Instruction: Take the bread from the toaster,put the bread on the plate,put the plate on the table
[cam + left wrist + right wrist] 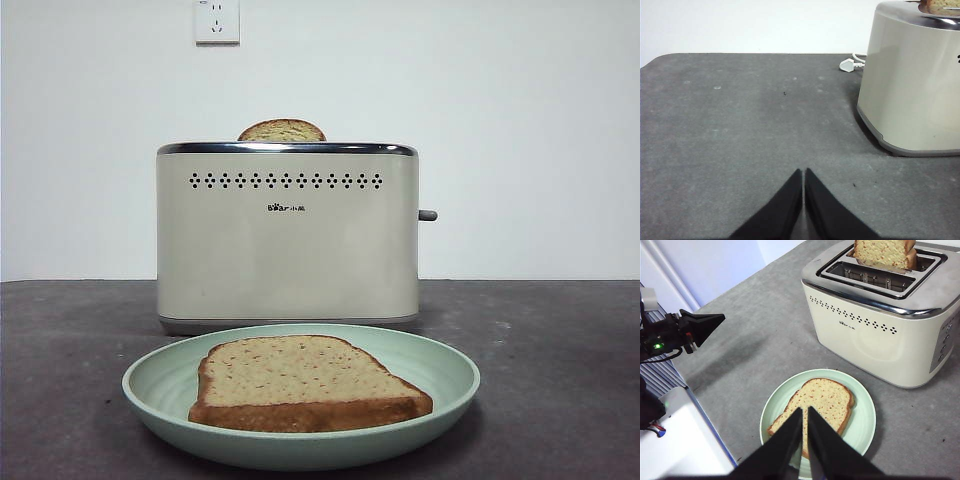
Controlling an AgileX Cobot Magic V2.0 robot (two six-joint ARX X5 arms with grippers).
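The bread (305,380) lies flat on the mint-green plate (150,385), which rests on the table (60,340) in front of the cream toaster (285,240). A second slice (282,131) sticks out of the toaster's slot. My right gripper (805,412) is shut and empty, hovering above the bread (822,397) and plate (862,420). My left gripper (803,172) is shut and empty, low over the bare table, apart from the toaster's side (910,90). It also shows in the right wrist view (705,322). No arm shows in the front view.
The toaster's lever (428,215) sticks out on its right side. A white plug and cable (847,65) lie behind the toaster. A wall socket (217,20) is above. The table's edge and a white base (690,440) lie beside the left arm.
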